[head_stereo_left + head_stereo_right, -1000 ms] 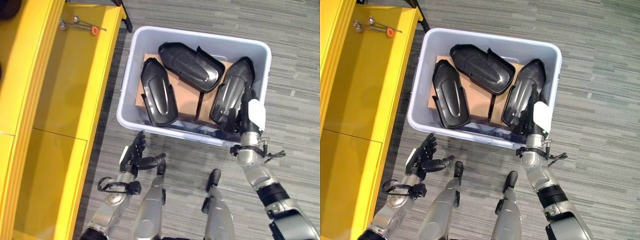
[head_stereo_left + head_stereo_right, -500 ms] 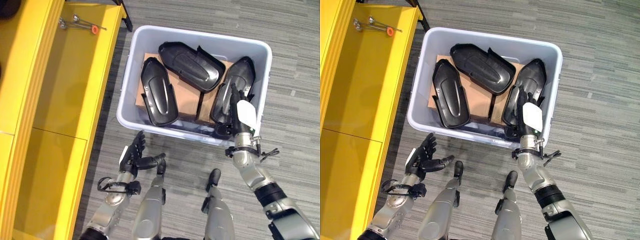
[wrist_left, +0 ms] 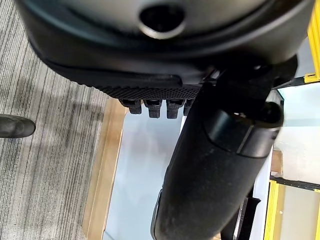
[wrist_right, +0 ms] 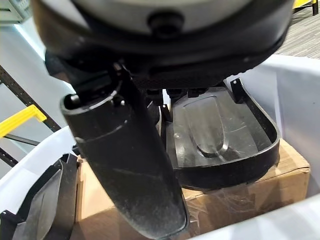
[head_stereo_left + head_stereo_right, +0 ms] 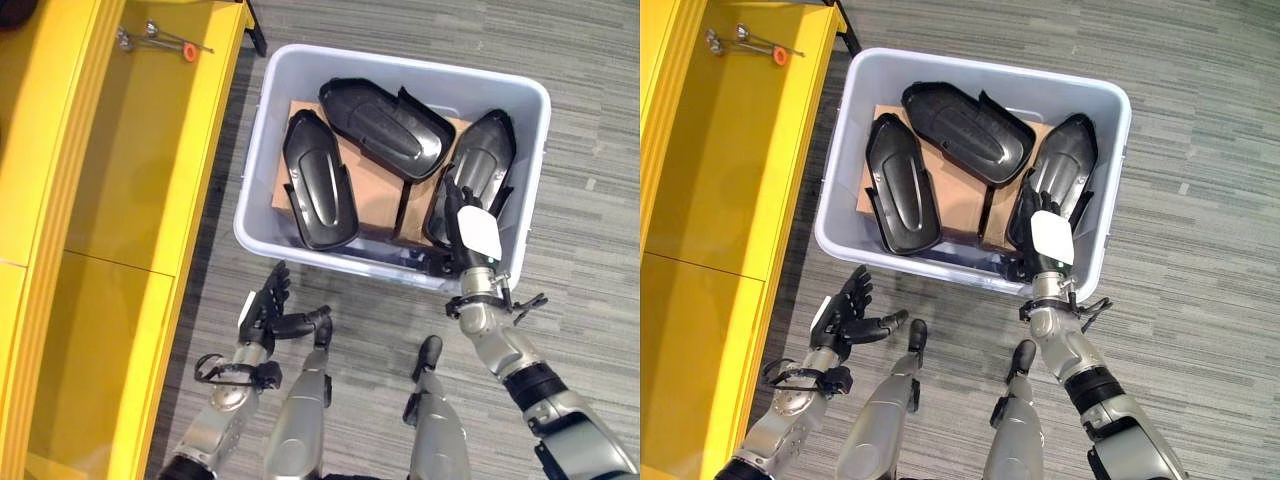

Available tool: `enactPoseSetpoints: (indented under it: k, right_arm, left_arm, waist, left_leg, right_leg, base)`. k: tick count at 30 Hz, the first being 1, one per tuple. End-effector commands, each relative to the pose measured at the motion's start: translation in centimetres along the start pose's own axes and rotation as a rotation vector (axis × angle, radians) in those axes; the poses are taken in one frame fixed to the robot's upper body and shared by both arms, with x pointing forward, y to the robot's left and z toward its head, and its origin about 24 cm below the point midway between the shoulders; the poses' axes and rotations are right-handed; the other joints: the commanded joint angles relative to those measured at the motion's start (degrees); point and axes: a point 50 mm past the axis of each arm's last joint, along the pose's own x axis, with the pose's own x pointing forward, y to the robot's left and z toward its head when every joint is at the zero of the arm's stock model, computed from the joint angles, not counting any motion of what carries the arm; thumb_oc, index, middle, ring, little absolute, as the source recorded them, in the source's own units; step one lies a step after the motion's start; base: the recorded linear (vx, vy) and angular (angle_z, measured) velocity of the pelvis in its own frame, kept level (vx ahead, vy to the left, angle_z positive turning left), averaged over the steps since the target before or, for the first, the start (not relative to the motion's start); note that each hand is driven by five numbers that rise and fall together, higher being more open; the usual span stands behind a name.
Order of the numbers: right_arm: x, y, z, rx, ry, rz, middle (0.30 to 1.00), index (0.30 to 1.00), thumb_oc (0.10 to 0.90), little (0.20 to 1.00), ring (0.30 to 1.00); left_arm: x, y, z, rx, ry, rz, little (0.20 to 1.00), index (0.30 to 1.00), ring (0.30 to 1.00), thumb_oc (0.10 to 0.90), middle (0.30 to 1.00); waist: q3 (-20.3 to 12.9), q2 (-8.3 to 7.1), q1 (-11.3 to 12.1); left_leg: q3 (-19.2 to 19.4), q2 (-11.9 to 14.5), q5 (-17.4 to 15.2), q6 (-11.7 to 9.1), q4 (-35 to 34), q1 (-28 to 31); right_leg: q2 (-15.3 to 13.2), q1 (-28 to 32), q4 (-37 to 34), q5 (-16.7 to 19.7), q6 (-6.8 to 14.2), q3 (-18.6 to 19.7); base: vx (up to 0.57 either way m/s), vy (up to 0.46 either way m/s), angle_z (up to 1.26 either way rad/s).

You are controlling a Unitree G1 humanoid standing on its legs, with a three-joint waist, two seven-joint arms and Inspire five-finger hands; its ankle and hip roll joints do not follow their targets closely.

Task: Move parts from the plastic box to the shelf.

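My right hand (image 5: pixel 478 235) reaches over the plastic box (image 5: pixel 520 100) rim onto a black part (image 5: pixel 478 165), fingers' state unclear; left hand (image 5: pixel 268 305) outside the box, fingers apart.

Three black parts (image 5: pixel 385 128) crowd the plastic box (image 5: pixel 258 160); the yellow shelf (image 5: pixel 130 160) lies open.
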Motion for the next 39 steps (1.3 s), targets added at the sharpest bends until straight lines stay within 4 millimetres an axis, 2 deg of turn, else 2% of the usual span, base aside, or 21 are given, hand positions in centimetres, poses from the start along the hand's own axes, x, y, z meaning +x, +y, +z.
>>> enactPoseSetpoints:
  k: [1, 18, 25, 28, 29, 30, 35, 39]
  right_arm:
    - [2.2, -2.1, 2.3, -0.035, -0.12, -0.1, 1.0, 1.0, 0.9, 1.0, 1.0]
    - [4.3, -2.0, 0.2, -0.047, 0.059, -0.112, 1.0, 1.0, 0.9, 1.0, 1.0]
    - [3.7, 0.1, -1.3, -0.037, 0.171, -0.033, 1.0, 1.0, 0.9, 1.0, 1.0]
    - [2.8, 1.9, -1.9, -0.026, 0.226, 0.061, 1.0, 1.0, 0.9, 1.0, 1.0]
    - [2.8, 1.9, -1.9, -0.026, 0.226, 0.061, 0.629, 0.629, 0.635, 0.629, 0.629]
    - [2.6, 2.4, -2.0, -0.025, 0.238, 0.088, 0.3, 0.3, 0.4, 0.3, 0.3]
    - [1.7, 3.8, -2.3, 0.008, 0.276, 0.162, 0.3, 0.3, 0.4, 0.3, 0.3]
    - [1.4, 4.1, -2.1, 0.034, 0.271, 0.165, 0.3, 0.3, 0.4, 0.3, 0.3]
  left_arm:
    - [-0.9, 0.6, 2.5, -0.022, -0.154, 0.001, 1.0, 1.0, 1.0, 0.9, 1.0]
    - [-0.9, 0.3, 2.9, -0.034, -0.162, -0.02, 1.0, 1.0, 1.0, 0.9, 1.0]
    - [-0.7, 0.0, 2.9, -0.042, -0.159, -0.032, 1.0, 1.0, 1.0, 0.9, 1.0]
    - [-0.8, -0.1, 2.8, -0.043, -0.152, -0.04, 1.0, 1.0, 1.0, 0.9, 1.0]
    - [-0.8, -0.1, 2.8, -0.043, -0.152, -0.04, 1.0, 1.0, 1.0, 0.9, 1.0]
    - [-0.8, -0.2, 2.7, -0.042, -0.149, -0.042, 1.0, 1.0, 1.0, 0.9, 1.0]
    - [-0.9, -0.2, 2.6, -0.036, -0.143, -0.052, 1.0, 1.0, 1.0, 0.9, 1.0]
    - [-0.9, -0.1, 2.6, -0.035, -0.143, -0.049, 1.0, 1.0, 1.0, 0.9, 1.0]
  waist:
    - [-3.35, -0.49, 1.49]
    - [-1.43, 1.26, 2.62]
    - [-0.67, 1.84, 2.64]
    - [-0.67, 2.2, 2.65]
    - [-0.67, 2.19, 2.63]
    - [-0.67, 2.3, 2.67]
    - [-0.67, 2.64, 2.74]
    - [-0.67, 2.61, 2.75]
  left_leg:
    - [1.81, 2.22, -2.93, 1.25, 2.58, -0.21]
    - [1.33, 1.73, -3.04, 1.31, 4.04, -2.47]
    - [1.35, 1.13, -5.2, 1.39, 9.18, -5.84]
    - [1.53, 0.97, -6.28, 1.44, 11.03, -7.06]
    - [1.53, 0.97, -6.29, 1.44, 11.06, -7.09]
    - [1.52, 0.89, -6.38, 1.47, 11.35, -7.32]
    - [1.61, 0.74, -6.41, 1.55, 11.14, -7.02]
    - [1.62, 0.69, -6.38, 1.61, 10.97, -6.58]
  right_leg:
    - [-4.29, -0.04, 8.8, -5.28, 1.14, 0.97]
    - [-4.21, -2.1, 10.68, -5.69, 0.79, 1.16]
    - [-4.17, -4.87, 14.61, -7.12, 0.36, 2.12]
    - [-4.15, -6.12, 16.6, -7.93, 0.24, 2.47]
    - [-4.16, -6.14, 16.64, -7.94, 0.24, 2.47]
    - [-4.19, -6.38, 16.86, -8.02, 0.2, 2.51]
    - [-4.22, -6.41, 17.05, -8.13, 0.15, 2.71]
    - [-4.26, -6.23, 17.37, -8.22, 0.21, 2.7]
  base:
    - [0.0, 0.0, 0.0]
    - [0.0, 0.0, 0.0]
    - [0.0, 0.001, 0.01]
    - [0.0, 0.0, 0.0]
    - [0.0, 0.0, 0.0]
    - [0.0, 0.0, 0.0]
    - [0.01, 0.007, 0.03]
    - [0.0, 0.003, 0.01]
